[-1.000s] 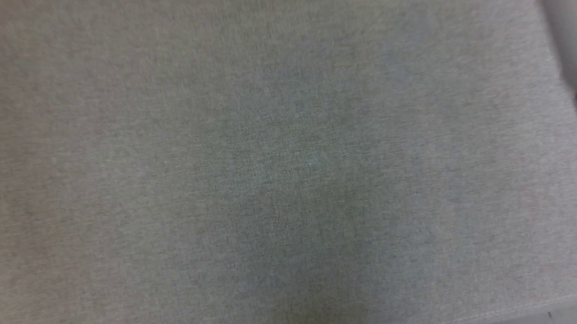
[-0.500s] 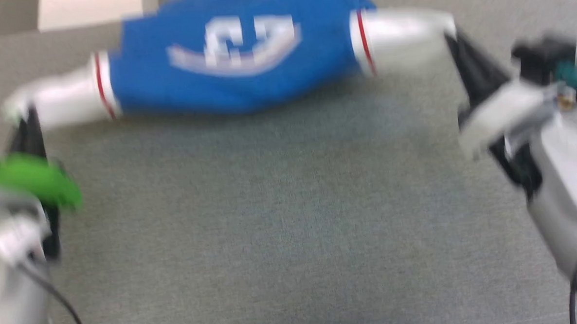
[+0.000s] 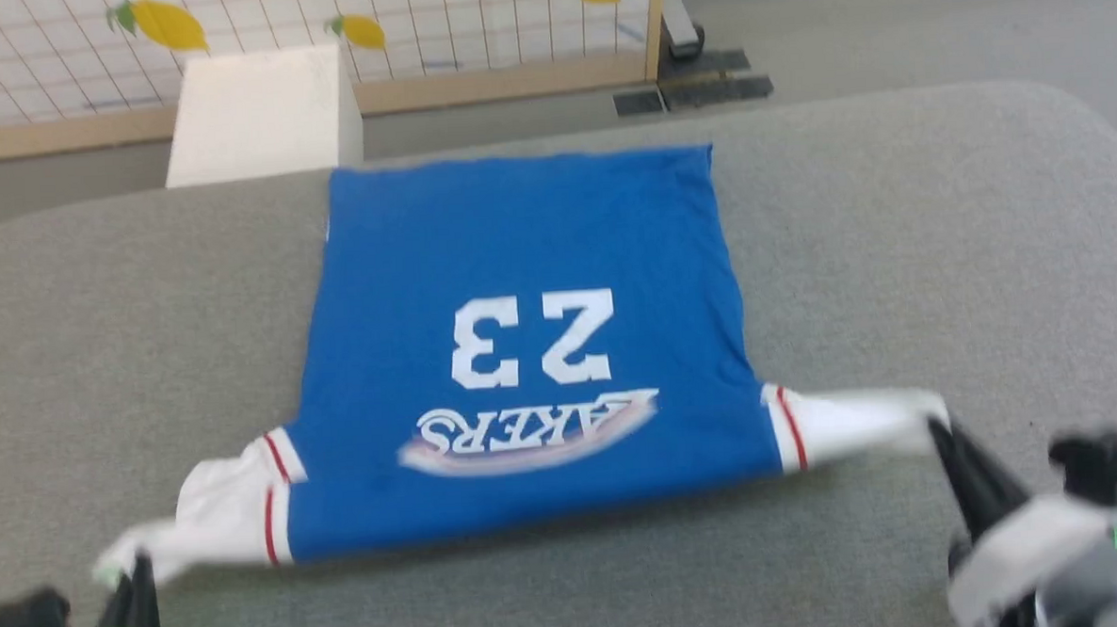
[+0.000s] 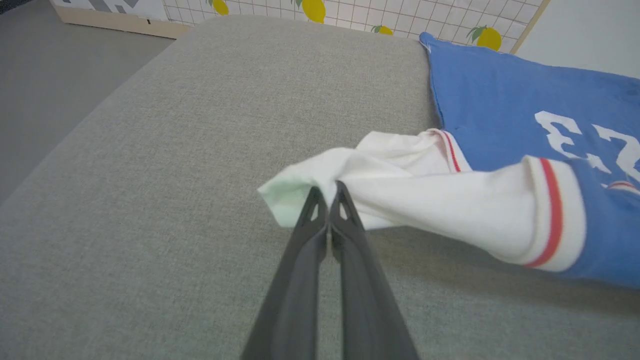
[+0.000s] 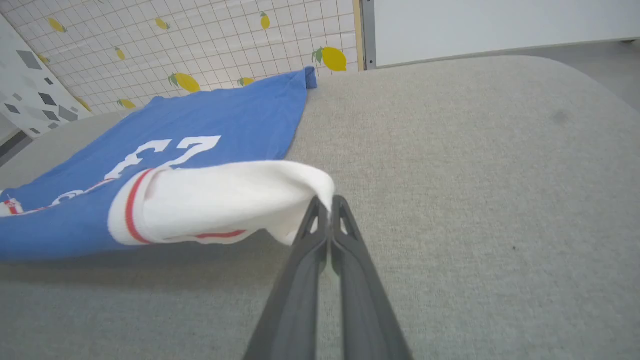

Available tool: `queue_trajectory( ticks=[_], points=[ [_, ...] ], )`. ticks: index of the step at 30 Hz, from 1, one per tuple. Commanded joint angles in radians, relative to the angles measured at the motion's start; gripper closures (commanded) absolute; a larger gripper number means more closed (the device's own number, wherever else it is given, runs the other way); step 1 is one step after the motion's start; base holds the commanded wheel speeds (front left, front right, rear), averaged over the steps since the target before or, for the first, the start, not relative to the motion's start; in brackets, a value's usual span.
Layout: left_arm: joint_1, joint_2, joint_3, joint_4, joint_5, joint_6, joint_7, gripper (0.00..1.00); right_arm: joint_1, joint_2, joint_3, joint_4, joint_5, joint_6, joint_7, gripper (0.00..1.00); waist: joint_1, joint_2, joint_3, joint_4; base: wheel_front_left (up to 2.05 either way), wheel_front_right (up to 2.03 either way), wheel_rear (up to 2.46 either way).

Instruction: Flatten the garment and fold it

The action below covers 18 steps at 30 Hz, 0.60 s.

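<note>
- Nearest the robot, the left jaws are clamped together on the tip of the left white sleeve. The right jaws pinch the right sleeve, and both tips are held off the surface.
- Between them the garment lies number-up on the grey tabletop, its near edge raised. Flattening it well likely means drawing the sleeves evenly apart and lowering them together, so no slack bunches at the shoulders.
- Farther off, the hem lies straight at the tabletop's far edge, near a white box.

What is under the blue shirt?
The shirt lies on a grey tabletop, which shows on both sides. Whether anything lies between them cannot be seen: the cloth covers it.
</note>
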Motion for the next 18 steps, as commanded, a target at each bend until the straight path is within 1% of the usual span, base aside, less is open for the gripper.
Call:
queue_trajectory(
  ticks=[1, 5, 9, 12, 16, 17, 18],
  points=[
    [0.038, 0.004, 0.003, -0.010, -0.009, 0.012, 0.006, 1.00, 0.043, 0.021, -0.024, -0.019, -0.013, -0.002, 0.012, 1.00, 0.0002, 0.0120, -0.019, 0.009, 0.00, 0.00, 0.00],
    [0.120, -0.012, -0.021, -0.016, -0.025, 0.016, 0.029, 1.00, 0.175, 0.094, -0.089, -0.045, -0.027, -0.002, 0.047, 1.00, 0.0002, 0.0120, -0.027, 0.017, 0.00, 0.00, 0.00],
    [0.167, -0.034, -0.044, 0.005, -0.035, 0.020, 0.040, 1.00, 0.271, 0.137, -0.127, -0.037, -0.030, -0.002, 0.072, 1.00, 0.0002, 0.0120, -0.032, 0.025, 0.00, 0.00, 0.00],
    [0.188, -0.049, -0.066, 0.016, -0.036, 0.022, 0.049, 1.00, 0.336, 0.152, -0.133, -0.007, -0.041, -0.002, 0.101, 1.00, 0.0002, 0.0120, -0.038, 0.033, 0.00, 0.00, 0.00],
    [0.202, -0.073, -0.080, 0.023, -0.039, 0.029, 0.043, 1.00, 0.393, 0.160, -0.098, 0.020, -0.046, -0.002, 0.146, 1.00, 0.0002, 0.0120, -0.022, 0.036, 0.00, 0.00, 0.00],
    [0.200, -0.076, -0.081, 0.022, -0.038, 0.030, 0.039, 1.00, 0.394, 0.160, -0.091, 0.020, -0.041, -0.002, 0.154, 0.73, 0.0002, 0.0120, -0.014, 0.035, 0.00, 0.00, 0.00],
    [0.197, -0.079, -0.080, 0.019, -0.038, 0.031, 0.035, 1.00, 0.389, 0.159, -0.089, 0.015, -0.039, -0.002, 0.153, 0.62, 0.0002, 0.0120, -0.005, 0.034, 0.00, 0.00, 0.00]
  ],
)
